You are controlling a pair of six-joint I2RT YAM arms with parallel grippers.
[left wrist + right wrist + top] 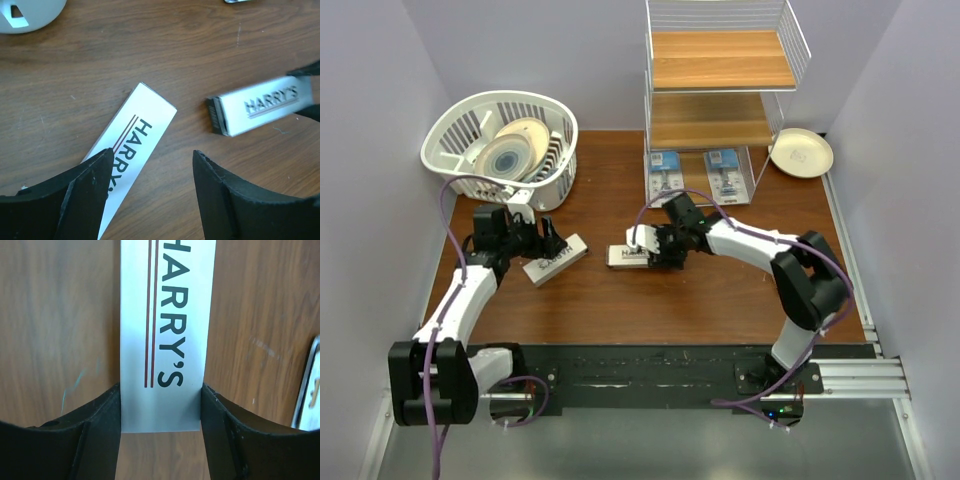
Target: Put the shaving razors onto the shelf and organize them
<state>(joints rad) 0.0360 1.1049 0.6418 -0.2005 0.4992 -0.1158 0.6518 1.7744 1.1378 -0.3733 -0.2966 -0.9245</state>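
Note:
Two white HARRY'S razor boxes lie on the brown table. The left box (555, 260) (135, 135) lies askew. My left gripper (552, 245) (152, 152) hangs open over its near end, one finger above the box and the other above bare wood. The second box (625, 257) (167, 335) (260, 105) sits between the fingers of my right gripper (645, 250) (161, 387), and both pads press its long sides. Two blister packs (665, 175) (725, 172) lie at the foot of the white wire shelf (720, 60). Its upper two wooden tiers are bare.
A white slatted basket (460, 125) holding round plates stands at the back left, close behind the left arm. A cream plate (801, 152) lies right of the shelf. White walls close in both sides.

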